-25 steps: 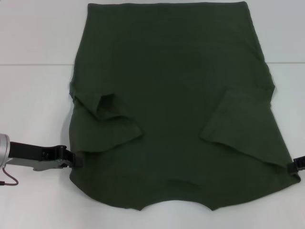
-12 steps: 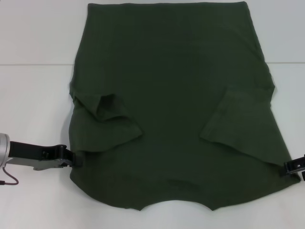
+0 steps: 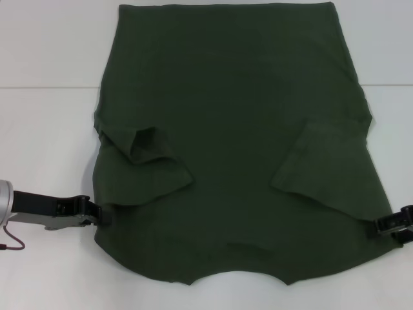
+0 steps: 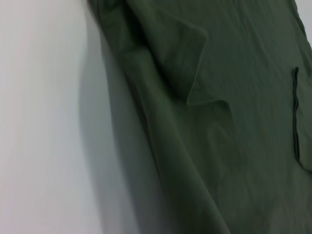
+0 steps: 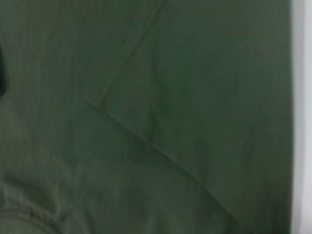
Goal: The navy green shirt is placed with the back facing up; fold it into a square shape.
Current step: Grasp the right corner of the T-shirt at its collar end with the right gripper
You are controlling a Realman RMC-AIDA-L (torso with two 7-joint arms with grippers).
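With the navy green shirt [image 3: 235, 142] spread across the frame's centre and the left gripper [image 3: 97, 215] and right gripper [image 3: 389, 226] at its lower side edges, grip undeterminable, confirm both pinches before lifting evenly.

The head camera looks down from above on the whole shirt [image 3: 232, 135] and table [image 3: 45, 58]. Each wrist camera sits close over one side edge of the shirt, left [image 4: 234, 97] and right [image 5: 146, 97], sharing folded sleeves with the head view.
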